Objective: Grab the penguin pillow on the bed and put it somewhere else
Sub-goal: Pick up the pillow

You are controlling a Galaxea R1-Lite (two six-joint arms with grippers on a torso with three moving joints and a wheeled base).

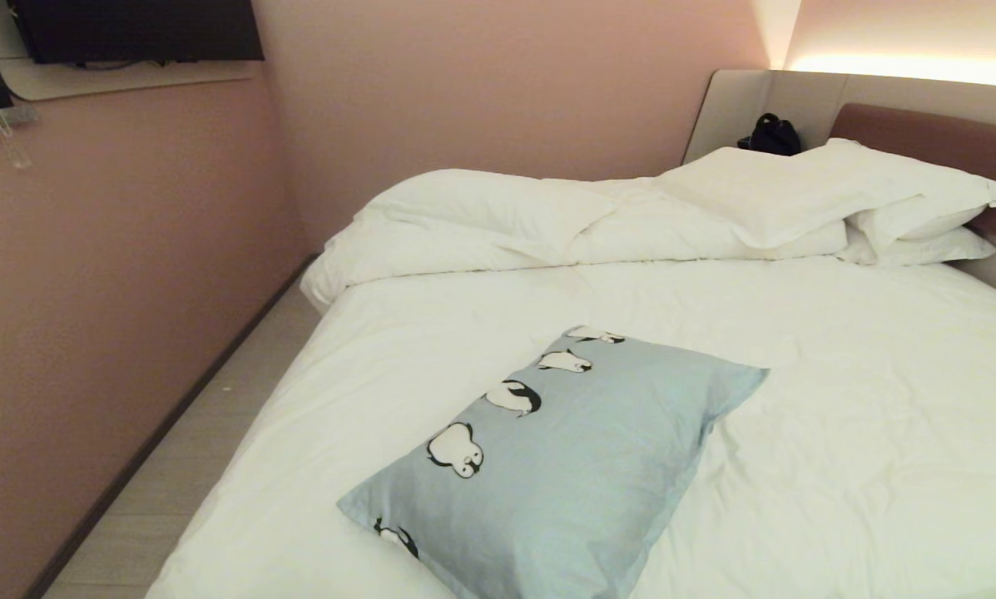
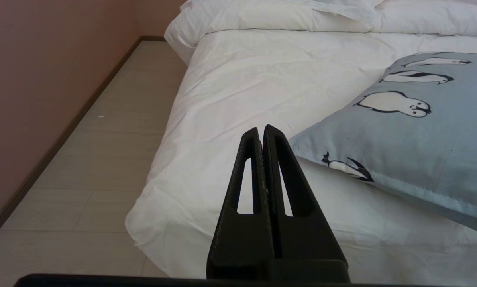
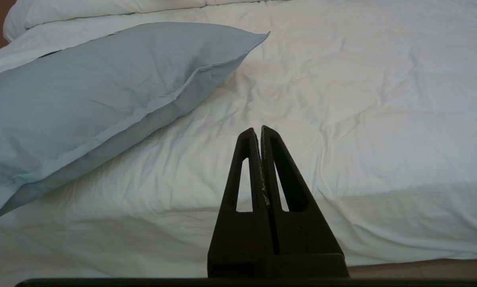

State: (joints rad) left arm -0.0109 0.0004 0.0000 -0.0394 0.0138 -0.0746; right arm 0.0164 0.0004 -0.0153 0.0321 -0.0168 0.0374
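Penguin pillow (image 1: pixel 568 466) lies flat on the bed (image 1: pixel 839 433), on the white sheet at the foot end, turned diagonal, far from the headboard (image 1: pixel 947 146). Row of penguins runs along its edge nearest the pink wall (image 1: pixel 115 291).

Head view: neither arm visible. It alone shows the head end: bunched white duvet (image 1: pixel 481 220) beyond the pillow, two stacked white pillows (image 1: pixel 897 200) against the headboard, a small black bag (image 1: pixel 770 136) in the corner behind them, and a dark screen (image 1: pixel 131 29) high on the wall.

Left wrist view: left gripper (image 2: pixel 262 131) is short of the bed's foot corner, just beside the penguin pillow's near corner, not touching it. Fingers pressed together, nothing between them. This view gives the penguin print up close plus the strip of pale floor (image 2: pixel 95 167) between bed and wall.

Right wrist view: right gripper (image 3: pixel 258 131) is at the bed's near long side, on the pillow's plain side, apart from it. Fingers fully closed, empty. From here the pillow shows no penguins at all, only blue-grey fabric and the flanged edge (image 3: pixel 150 119); a far corner sticks out over the sheet. Rest of that view is wrinkled white sheet.

Pillow untouched by either gripper.
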